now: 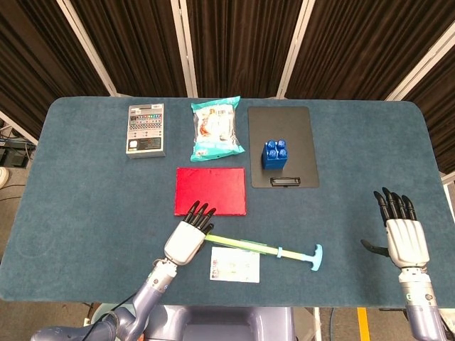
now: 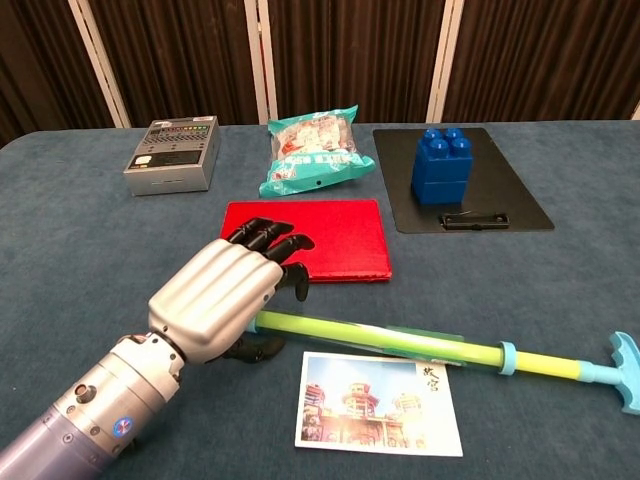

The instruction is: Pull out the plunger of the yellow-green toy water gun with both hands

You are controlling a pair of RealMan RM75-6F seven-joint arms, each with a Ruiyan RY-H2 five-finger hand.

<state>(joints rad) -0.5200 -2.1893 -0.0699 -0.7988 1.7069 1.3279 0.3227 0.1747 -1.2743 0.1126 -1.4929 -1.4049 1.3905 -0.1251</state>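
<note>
Toy water gun (image 2: 400, 343), yellow-green barrel with pale blue collar and T-shaped plunger handle (image 2: 626, 371): lying flat on the blue-grey table (image 1: 85, 192) near the front edge, angled slightly, handle end toward the robot's right. Left hand (image 2: 220, 296): over the barrel's left end, fingers arched across it and thumb under; whether it actually grips the barrel cannot be told. Right hand (image 1: 404, 233): well apart from the gun at the table's right side, fingers straight and spread, holding nothing. Postcard (image 2: 380, 404): just in front of the barrel. Red board (image 2: 330, 235): behind the left hand. Further back: grey device (image 1: 145, 128), snack bag (image 1: 215, 128), black clipboard (image 1: 298, 138) carrying a blue block (image 1: 274, 153).
</note>
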